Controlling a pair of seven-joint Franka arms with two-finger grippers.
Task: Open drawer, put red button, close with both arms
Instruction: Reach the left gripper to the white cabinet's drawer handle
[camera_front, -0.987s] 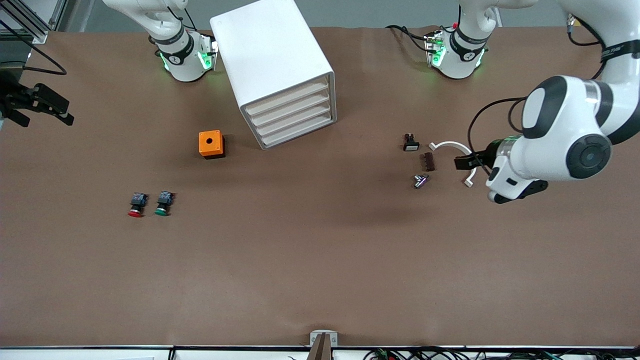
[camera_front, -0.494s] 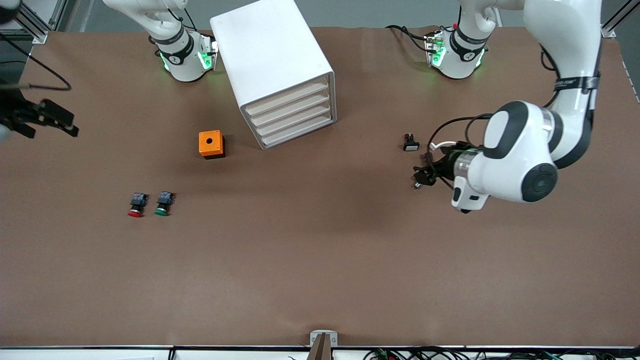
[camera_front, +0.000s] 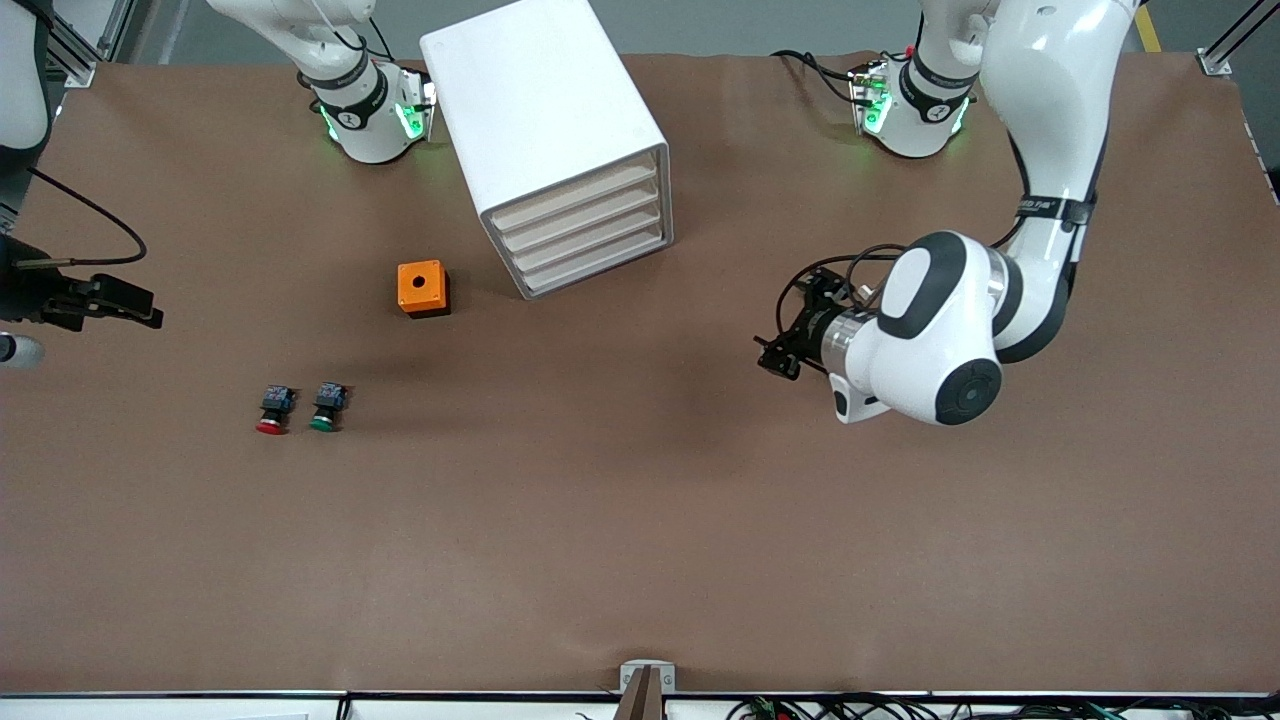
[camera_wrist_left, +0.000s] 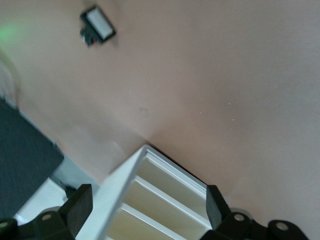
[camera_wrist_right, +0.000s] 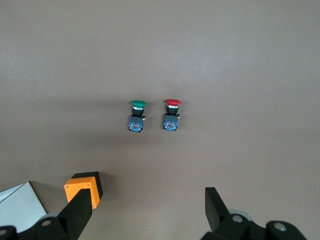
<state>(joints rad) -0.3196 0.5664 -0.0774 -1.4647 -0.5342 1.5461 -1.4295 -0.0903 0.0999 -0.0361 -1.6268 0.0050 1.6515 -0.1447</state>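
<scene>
The boxy white cabinet (camera_front: 553, 140) stood on the brown table (camera_front: 640, 540) near the robots' bases, its four shallow cream-fronted drawers (camera_front: 585, 232) all pushed in; in the left wrist view the drawer fronts (camera_wrist_left: 160, 200) showed between that arm's fingers; the small push button with a round red cap and black body (camera_front: 272, 409) lay on the table toward the right arm's end, nearer to the front camera than the cabinet, just beside the matching green-capped button (camera_front: 326, 406) and apart from it; the right wrist view showed the same pair, red button (camera_wrist_right: 171, 115) and green one (camera_wrist_right: 137, 116), side by side, untouched; the orange box with a round hole in its top (camera_front: 422, 288) sat between the buttons and the cabinet, just to one side of the drawers; the left gripper (camera_front: 780, 356) hung over bare table toward the left arm's end, its fingers (camera_wrist_left: 76, 206) spread wide and holding nothing; a small black part with a white face (camera_wrist_left: 97, 26) lay on the table near it, though what it was could not be told; the right gripper (camera_front: 120, 305) hovered at the table's edge at the right arm's end, its fingers (camera_wrist_right: 80, 210) released and well apart, empty.
</scene>
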